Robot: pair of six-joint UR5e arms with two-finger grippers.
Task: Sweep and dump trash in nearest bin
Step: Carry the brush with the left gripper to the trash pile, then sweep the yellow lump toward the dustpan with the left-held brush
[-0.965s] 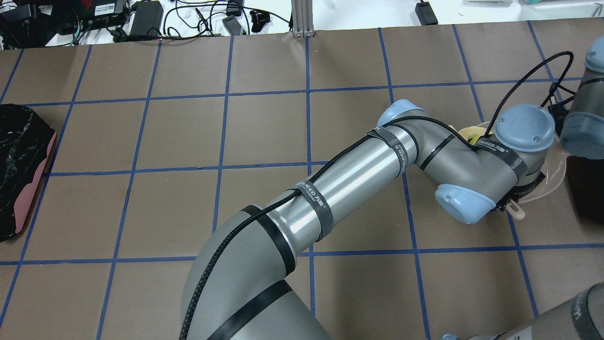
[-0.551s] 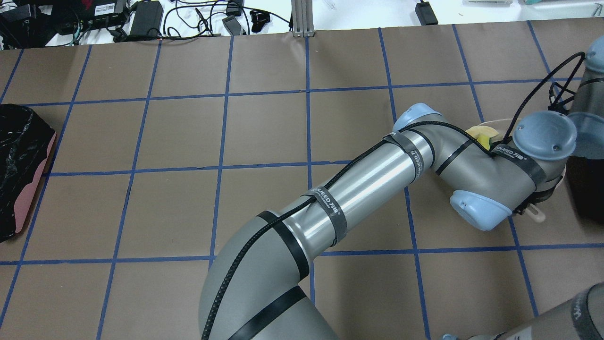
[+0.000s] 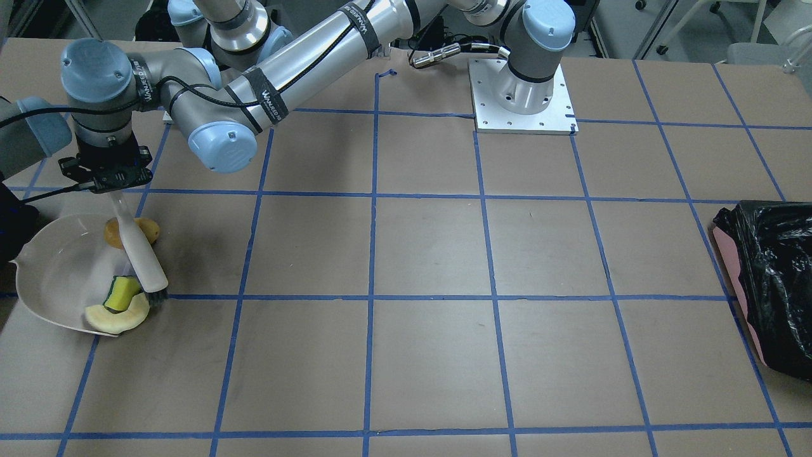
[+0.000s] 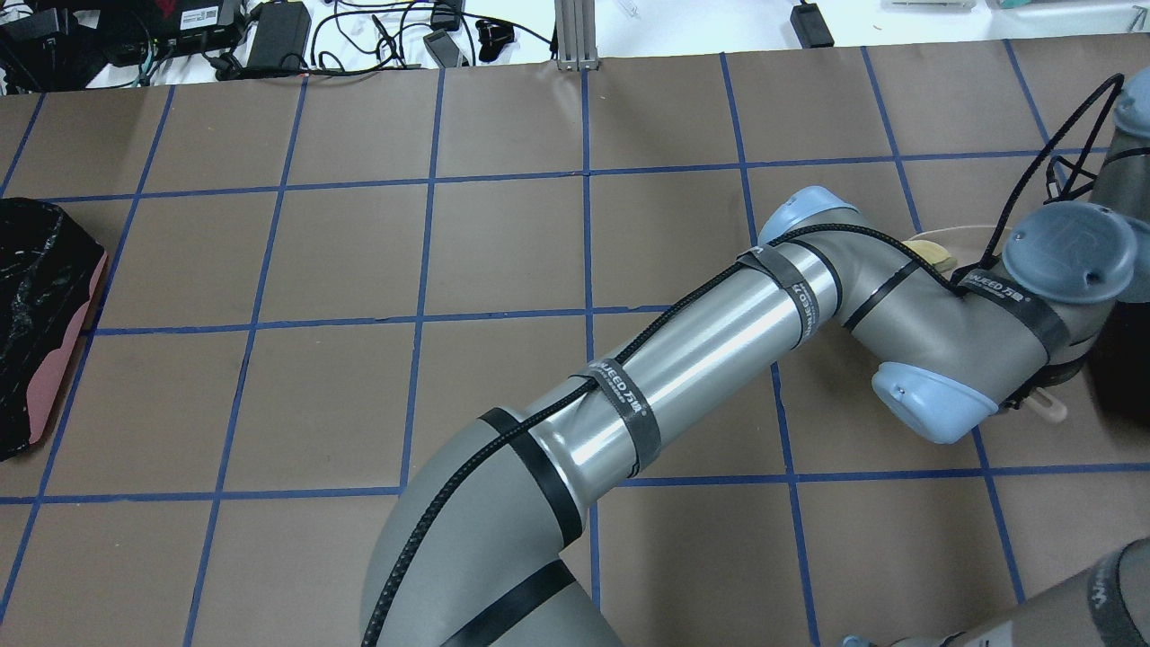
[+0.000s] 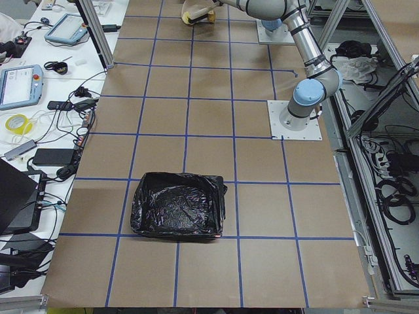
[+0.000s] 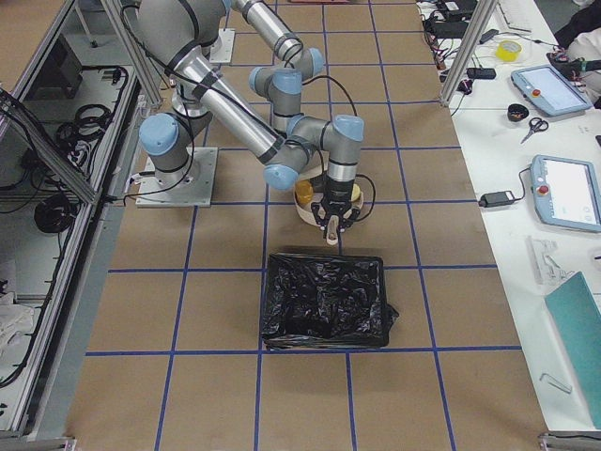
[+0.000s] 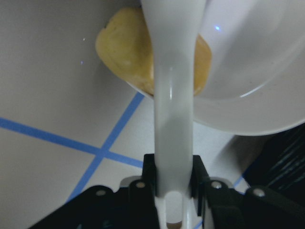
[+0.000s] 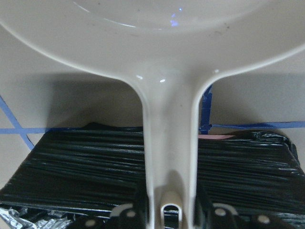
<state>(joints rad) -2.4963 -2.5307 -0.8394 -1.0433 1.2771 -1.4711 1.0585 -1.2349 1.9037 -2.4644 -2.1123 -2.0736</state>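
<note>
Exterior front-facing view: a round white plastic dustpan (image 3: 54, 273) lies on the brown tabletop (image 3: 431, 254) with blue tape lines, at the robot's right end. A pale yellow crescent slice (image 3: 117, 318) lies in the dustpan, right at its near rim. A yellow-green sponge wedge (image 3: 120, 292) rests on top of that slice. An orange-brown potato-like lump (image 3: 147, 230) sits at the far rim of the dustpan and touches it. In the left wrist view the lump lies half across the rim, so I cannot tell if it is all the way in.

The left tool (image 3: 114, 190) is clamped on the handle of a white brush with dark bristles (image 3: 144, 260). The brush leans down. Its bristles are off the tabletop just beside the slice and the sponge wedge, at the mouth of the dustpan.

The right tool (image 8: 169, 202) is clamped on the dustpan's long handle. The black bin (image 6: 324, 301) stands just beside the dustpan, at the very end of the tabletop on the robot's right. Its inside shows a crinkled black bag.

A pink bin lined with a shiny black bag (image 3: 761, 285) stands at the robot's left end, well apart from both tools and from the three pieces of trash.
</note>
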